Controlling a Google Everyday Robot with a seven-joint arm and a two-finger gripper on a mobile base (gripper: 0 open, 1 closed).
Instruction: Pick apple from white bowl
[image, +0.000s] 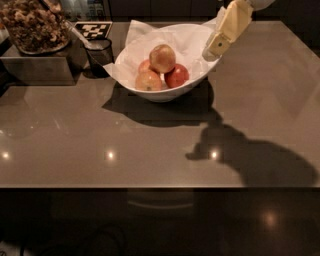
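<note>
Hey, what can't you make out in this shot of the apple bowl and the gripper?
Camera view:
- The gripper, at the right rim of the white bowl: cut off above by the top edge.
- The fruit beneath the apple: partly hidden by it, count uncertain.
- The dark cup: inside too dark to see.

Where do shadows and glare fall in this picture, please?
Camera view: the cream-coloured gripper, over the right rim of the wide glossy white bowl, casts a dark shadow on the grey-brown tabletop at lower right; the bowl shadows the surface in front; small glare spots dot the table.
</note>
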